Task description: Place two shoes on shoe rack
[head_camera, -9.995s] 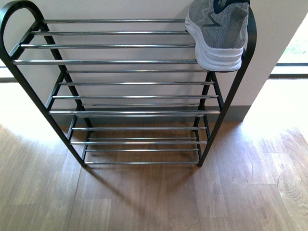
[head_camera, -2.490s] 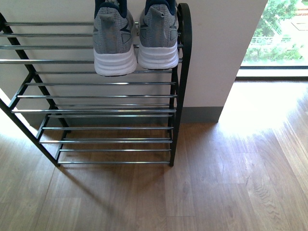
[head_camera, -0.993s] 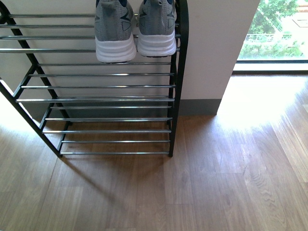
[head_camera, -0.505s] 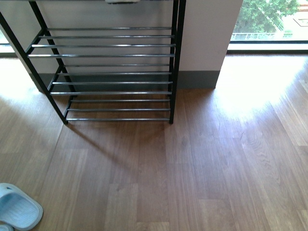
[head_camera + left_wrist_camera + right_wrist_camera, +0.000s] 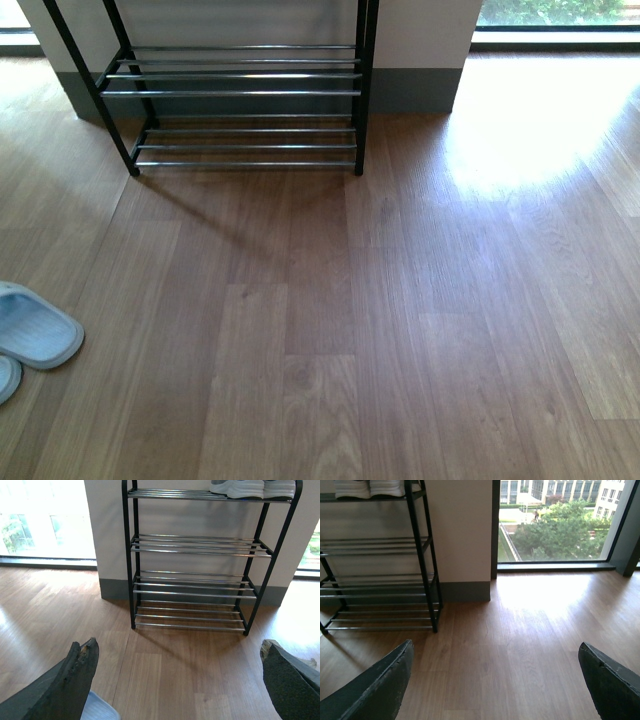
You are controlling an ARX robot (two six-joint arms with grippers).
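The shoe rack (image 5: 240, 92) stands against the wall; the front view shows only its lower chrome bars. In the left wrist view the whole rack (image 5: 192, 582) shows, with two grey sneakers (image 5: 250, 487) side by side on the right of its top tier. Their white soles (image 5: 370, 487) also show in the right wrist view. Two pale blue slides (image 5: 35, 332) lie on the floor at the far left. One slide (image 5: 100, 711) shows by a finger of my left gripper (image 5: 177, 647), which is open and empty. My right gripper (image 5: 495, 647) is open over bare floor.
Wood plank floor (image 5: 330, 320) stretches in front of the rack. A white wall with a grey skirting (image 5: 410, 90) stands right of the rack. A floor-level window (image 5: 555, 525) lies further right, with bright sun on the floor (image 5: 500, 130).
The front view has dropped down and back: the rack's upper tiers and the sneakers have left it. The blue slides have come further into view at the left.
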